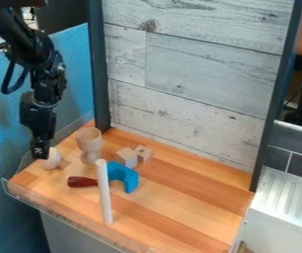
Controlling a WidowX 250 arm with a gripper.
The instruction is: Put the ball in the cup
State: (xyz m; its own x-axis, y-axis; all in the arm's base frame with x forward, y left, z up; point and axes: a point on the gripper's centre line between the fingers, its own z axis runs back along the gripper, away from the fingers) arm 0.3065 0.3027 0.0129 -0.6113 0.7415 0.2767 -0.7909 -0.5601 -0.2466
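Observation:
The black gripper (41,150) hangs at the left end of the wooden work surface (186,197), pointing down. Right by its lower end is a pale ball (53,159), partly overlapped by the gripper; whether the two touch I cannot tell. To the right of the ball, a wooden goblet-shaped cup (89,141) stands upright on its foot, with its open rim facing up.
Two small wooden blocks (127,158) lie right of the cup. In front of them are a blue curved piece (125,176) and a dark red handle (82,182). An upright white rod (105,192) rises near the front. A grey plank wall (193,74) stands behind.

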